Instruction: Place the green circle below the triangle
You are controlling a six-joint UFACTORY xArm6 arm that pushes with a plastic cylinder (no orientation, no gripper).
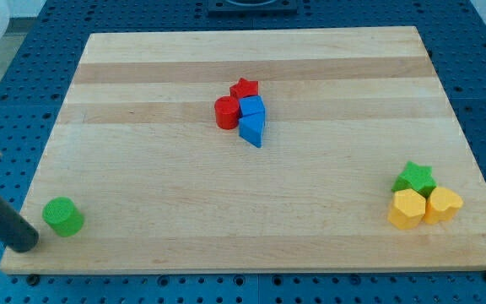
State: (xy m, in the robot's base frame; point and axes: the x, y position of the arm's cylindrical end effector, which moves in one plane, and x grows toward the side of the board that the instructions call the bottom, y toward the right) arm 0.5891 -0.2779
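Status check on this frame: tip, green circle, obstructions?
My tip just left of green circle, view's bottom-left. Blue triangle far off, centre cluster. Path clear.

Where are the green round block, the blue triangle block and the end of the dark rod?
green circle block point(62, 216): camera view, on its flat top face.
blue triangle block point(252, 129): camera view, on its top face.
my tip point(27, 244): camera view, the rod's very end, left of the green circle block.

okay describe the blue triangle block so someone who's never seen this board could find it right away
On the pale wooden board, look just above the middle, where four small blocks huddle together. The blue triangle block is the lowest of that cluster, right under a blue cube, with a red cylinder to its upper left. Unlike its neighbours, it is wedge-shaped, tapering to a point toward the view's bottom.
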